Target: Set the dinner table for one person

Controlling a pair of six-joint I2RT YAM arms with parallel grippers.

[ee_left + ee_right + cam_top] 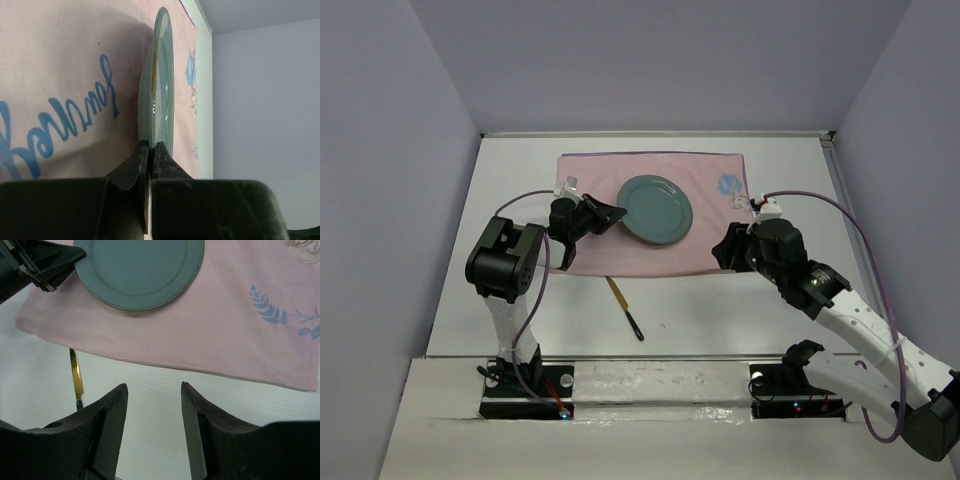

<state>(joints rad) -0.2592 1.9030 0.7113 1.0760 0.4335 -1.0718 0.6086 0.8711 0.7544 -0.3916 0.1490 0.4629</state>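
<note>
A round teal plate (658, 208) lies on a pink cloth with blue print (705, 170) on the white dinner table (760, 300). My left gripper (618, 214) is shut on the plate's left rim. In the left wrist view the plate (162, 85) shows edge-on, its rim pinched between my fingertips (150, 146) over the cloth (60, 60). My right gripper (724, 249) is open and empty above bare table just in front of the cloth's right front edge; its wrist view shows it (154, 390) and the plate (140, 270). A gold-bladed, dark-handled knife (625, 308) lies on the table before the cloth.
Lilac walls (650, 60) enclose the table on three sides. A raised white ledge (660, 375) with both arm bases runs along the near edge. The knife (76, 375) lies left of my right fingers. The left gripper (40, 265) shows at the top left of the right wrist view.
</note>
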